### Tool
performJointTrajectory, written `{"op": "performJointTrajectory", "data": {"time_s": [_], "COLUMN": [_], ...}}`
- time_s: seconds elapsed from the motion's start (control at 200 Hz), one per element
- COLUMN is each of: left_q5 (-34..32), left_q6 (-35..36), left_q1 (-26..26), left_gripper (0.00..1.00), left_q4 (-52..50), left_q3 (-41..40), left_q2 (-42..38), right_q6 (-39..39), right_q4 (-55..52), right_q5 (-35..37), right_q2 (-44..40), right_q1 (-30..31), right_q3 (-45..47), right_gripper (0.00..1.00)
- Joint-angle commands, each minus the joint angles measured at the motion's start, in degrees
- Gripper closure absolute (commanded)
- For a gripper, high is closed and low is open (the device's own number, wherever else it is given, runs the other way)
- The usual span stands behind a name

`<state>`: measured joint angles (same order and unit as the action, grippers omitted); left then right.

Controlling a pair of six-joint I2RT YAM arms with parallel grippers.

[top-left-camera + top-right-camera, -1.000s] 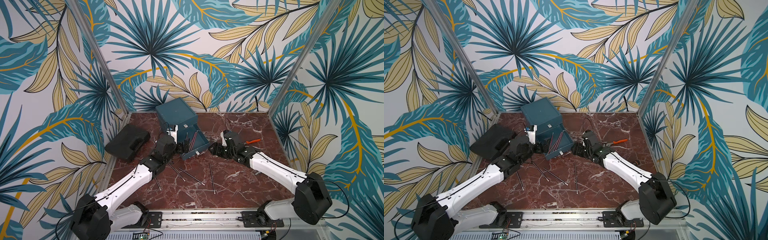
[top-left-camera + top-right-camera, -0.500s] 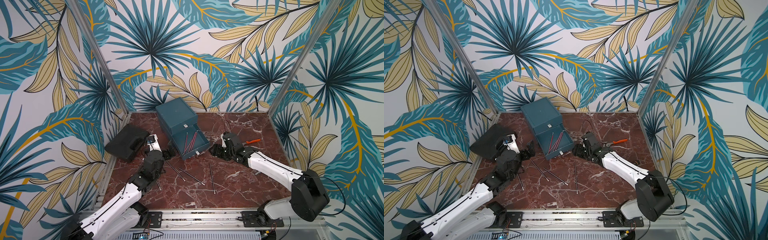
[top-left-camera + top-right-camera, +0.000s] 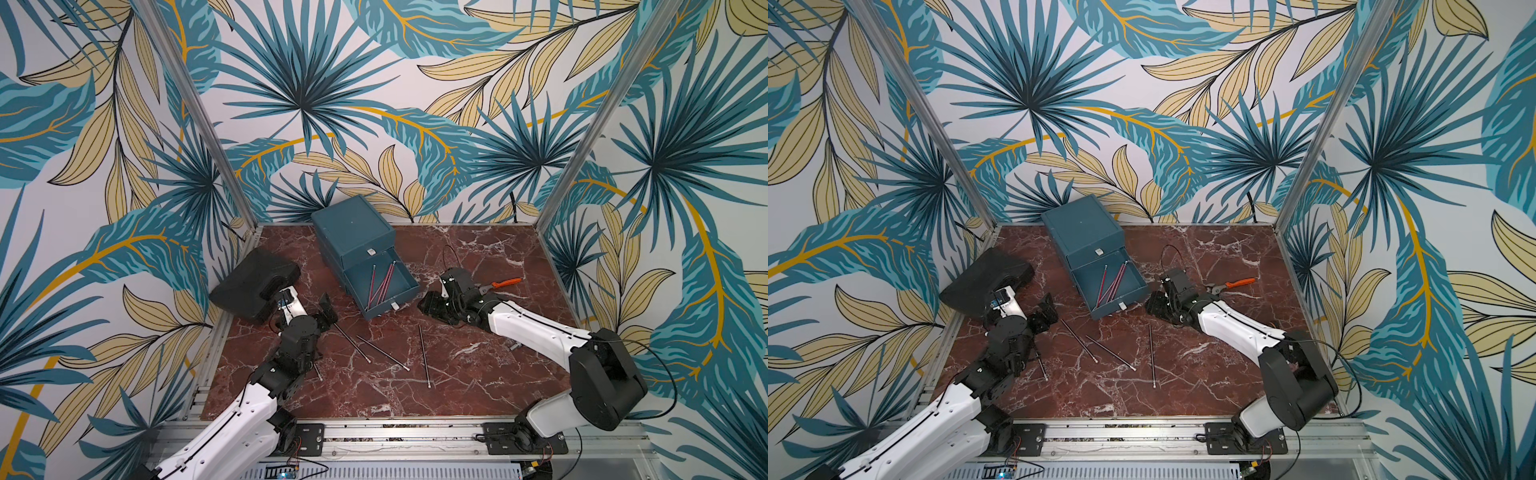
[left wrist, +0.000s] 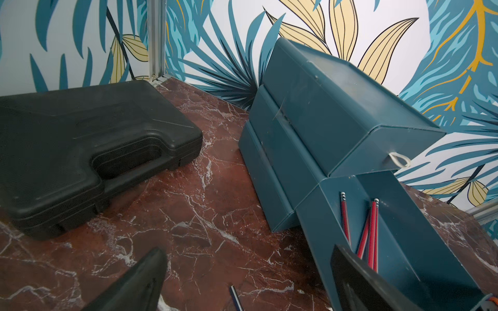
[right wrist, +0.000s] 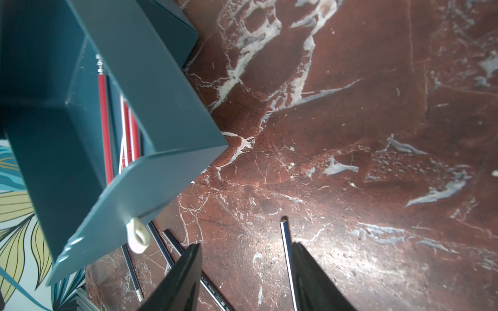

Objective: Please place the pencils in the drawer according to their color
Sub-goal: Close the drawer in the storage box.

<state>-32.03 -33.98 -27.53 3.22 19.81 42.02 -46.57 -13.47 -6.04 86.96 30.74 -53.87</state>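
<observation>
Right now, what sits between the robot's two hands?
The front of the open drawer, red pencils inside, lies between left hand and right hand; both top views show it.

Palm-leaf walls (image 3: 299, 104), red marble tabletop (image 3: 478, 374)

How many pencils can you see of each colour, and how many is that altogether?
Red pencils, in the open drawer: 4 (they overlap, so this count is less sure)
Black pencils, loose on the table: 4 (one partly hidden under the left arm)
Total: 8
</observation>
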Motion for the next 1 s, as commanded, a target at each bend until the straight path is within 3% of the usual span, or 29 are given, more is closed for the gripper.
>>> {"op": "performJointTrajectory", "data": {"time_s": [0.0, 0.245, 0.601, 0.997], "left_q5": [2.1, 8.3, 9.9, 17.8], "left_q6": [-0.9, -1.2, -5.4, -7.0], "left_q1": [0.5, 0.5, 0.5, 0.4], "left_gripper": [0.00, 0.00, 0.00, 0.00], "left_q4": [1.6, 2.7, -3.3, -5.7], "left_q3": [-2.3, -2.0, -0.7, -3.2], "left_q2": [-0.2, 2.9, 2.1, 0.2], "right_q6": [-2.0, -3.9, -2.4, -1.7], "right_q4": [0.4, 0.4, -1.5, 4.1], "right_q5": [0.5, 1.9, 6.0, 5.4], "right_q2": [0.4, -0.1, -2.8, 2.0], "right_q1": [-0.2, -0.1, 0.0, 0.4], "right_q3": [1.6, 2.0, 5.0, 1.1], "right_gripper": [0.44, 0.45, 0.45, 0.46]}}
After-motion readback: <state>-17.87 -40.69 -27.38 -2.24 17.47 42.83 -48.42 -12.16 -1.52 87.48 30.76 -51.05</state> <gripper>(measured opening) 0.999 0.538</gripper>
